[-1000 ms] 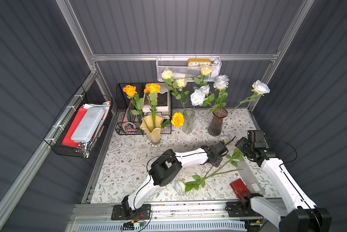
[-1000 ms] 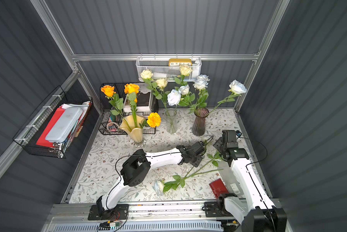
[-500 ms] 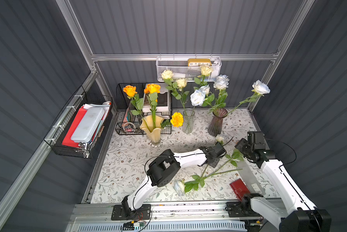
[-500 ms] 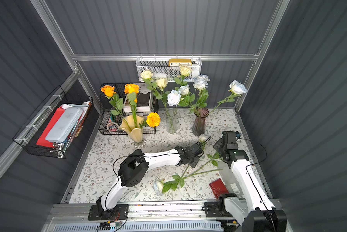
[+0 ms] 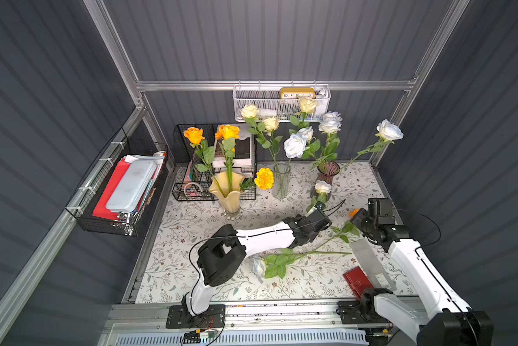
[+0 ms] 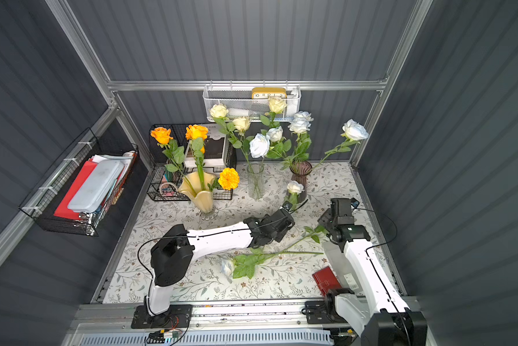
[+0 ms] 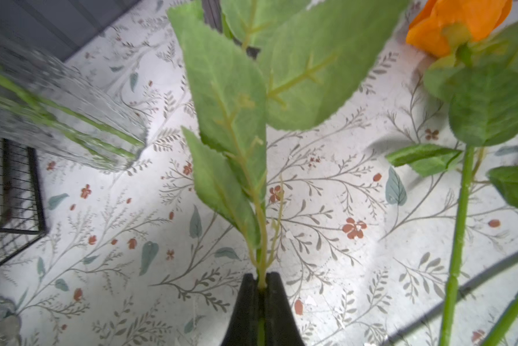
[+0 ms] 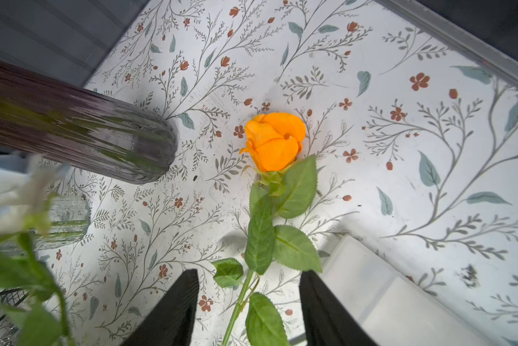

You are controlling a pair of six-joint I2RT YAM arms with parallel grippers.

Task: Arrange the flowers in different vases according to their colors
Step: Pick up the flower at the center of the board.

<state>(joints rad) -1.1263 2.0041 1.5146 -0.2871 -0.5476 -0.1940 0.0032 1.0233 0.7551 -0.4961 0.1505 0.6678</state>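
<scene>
Bright even light, soft shadows, purple vase (image 8: 81,131) smeared, wide-angle edge distortion

Tablecloth (image 8: 371,149) matt, printed. Purple vase (image 8: 87,140) ribbed glossy glass; clear vase (image 7: 57,119) glass too. Yellow vase (image 5: 226,194) glossy. Leaves (image 7: 227,99) matt, cloth-like. Wire basket (image 5: 180,179) black metal. Right fingers (image 8: 168,314) matt black, fine-ribbed.

Left end effector (image 7: 260,286) newly tight around pale rose (image 5: 322,187) stem, bloom now aloft.

The left tool (image 5: 319,207) grips a white rose (image 5: 322,187) upright, just before the purple vase (image 5: 329,172).
</scene>
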